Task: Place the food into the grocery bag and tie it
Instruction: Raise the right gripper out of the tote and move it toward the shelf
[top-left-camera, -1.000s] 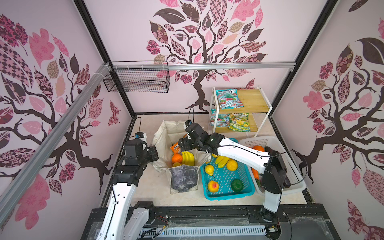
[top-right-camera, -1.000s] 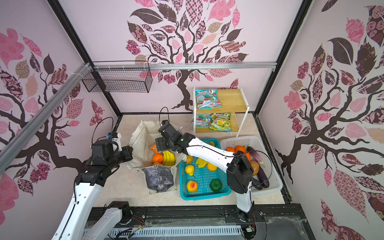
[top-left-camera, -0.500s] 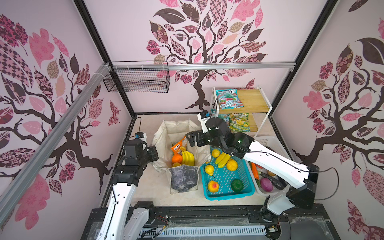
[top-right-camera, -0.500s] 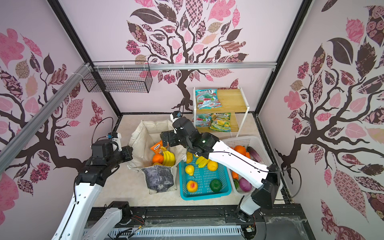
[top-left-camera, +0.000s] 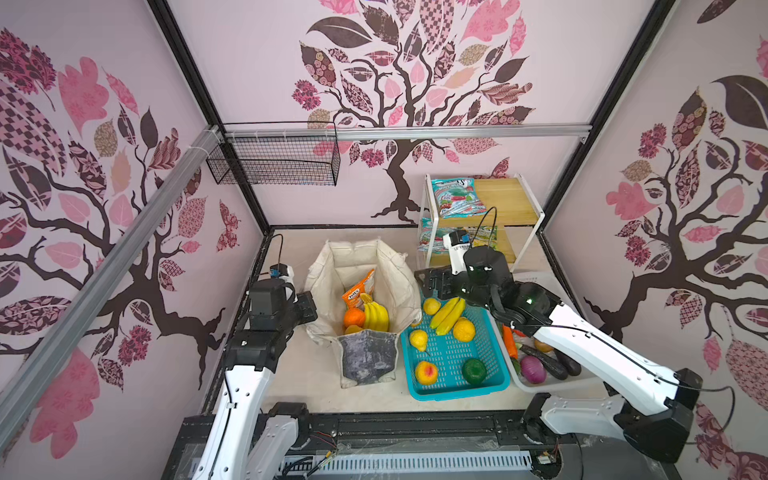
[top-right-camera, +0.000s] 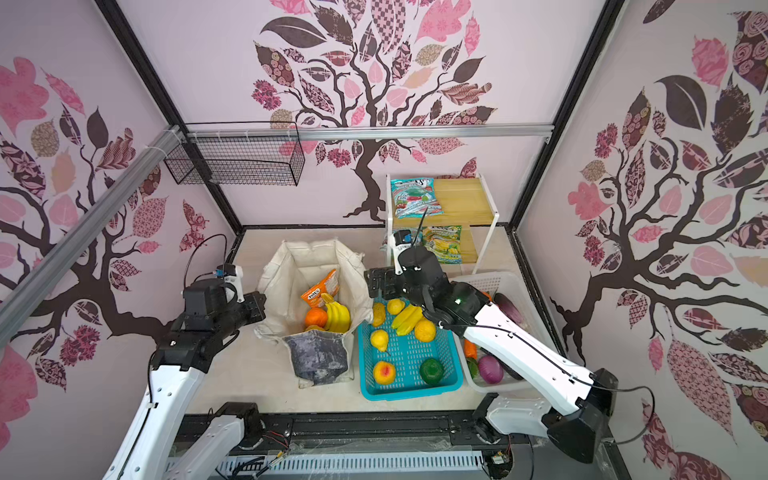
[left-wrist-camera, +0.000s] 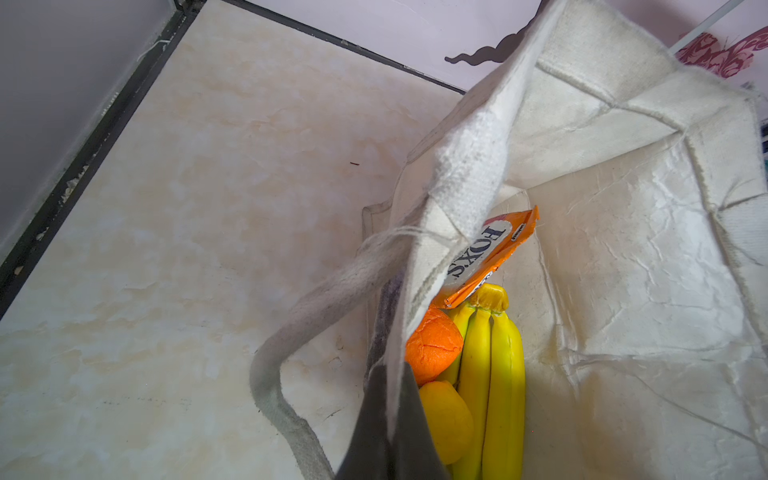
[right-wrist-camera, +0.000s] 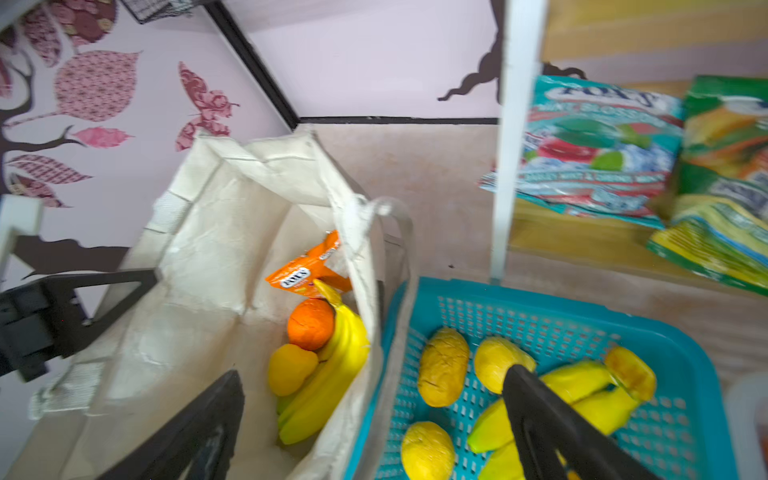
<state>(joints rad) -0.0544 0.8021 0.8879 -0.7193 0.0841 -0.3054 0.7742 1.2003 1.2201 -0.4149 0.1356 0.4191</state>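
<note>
The big cream canvas tote bag (top-left-camera: 353, 259) (top-right-camera: 309, 257) stands open near the middle of the pale counter (top-left-camera: 303, 374), with its dark grey printed panel (top-left-camera: 365, 357) at the front. Inside it lie a yellow toy banana bunch (top-left-camera: 377, 316) (left-wrist-camera: 494, 374), a round orange (top-left-camera: 354, 318) (left-wrist-camera: 432, 345) and a small yellow fruit (left-wrist-camera: 444, 419), all close together, and a shiny orange FOX'S sweet packet (top-left-camera: 359, 289) (left-wrist-camera: 486, 253) leans up behind them. The left fingers (top-left-camera: 308, 304) are shut tight on the bag's left rim; in the left wrist view the cloth runs right into them. One long cream handle (left-wrist-camera: 286, 332) hangs loose down onto the counter. The right fingers (top-left-camera: 430, 282) (right-wrist-camera: 552, 415) are wide apart and hold nothing. They hang over the place where the bag's right rim and the teal plastic mesh basket (top-left-camera: 457, 394) (right-wrist-camera: 540, 299) come together. That basket sits just beside the bag and has yellow fruits (top-left-camera: 419, 338), a peach (top-left-camera: 426, 372) and a green pepper (top-left-camera: 473, 371) in it. A white plastic mesh basket (top-right-camera: 490, 286) is next to it on the right, and a round purple-red vegetable (top-left-camera: 533, 369) lies in there. At the back stands a white-framed wooden shelf (top-left-camera: 511, 199). The shiny green-yellow sweet packet (top-right-camera: 442, 245) lies on its lower board, well apart from the bag, and a teal and red sweet packet (top-left-camera: 455, 197) lies on the top board. The right wrist view is a bit blurry.
</note>
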